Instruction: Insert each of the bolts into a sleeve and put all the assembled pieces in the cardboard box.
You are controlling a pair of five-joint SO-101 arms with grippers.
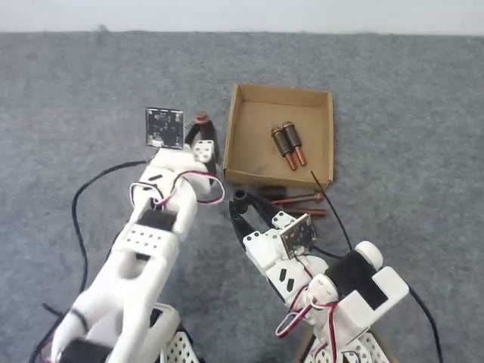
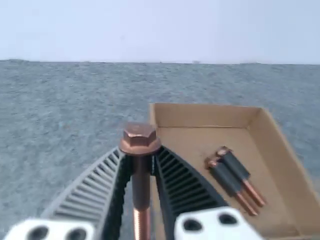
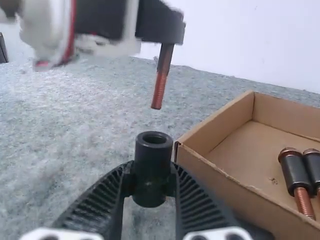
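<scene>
grey carpet-like table cover (image 1: 423,98) across whole surface; plain white wall (image 1: 242,13) behind far edge.

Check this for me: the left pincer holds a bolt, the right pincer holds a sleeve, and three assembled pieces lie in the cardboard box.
Wrong count: the high view shows two assembled pieces in the cardboard box, not three. The left pincer does hold a bolt and the right pincer a sleeve.
</scene>
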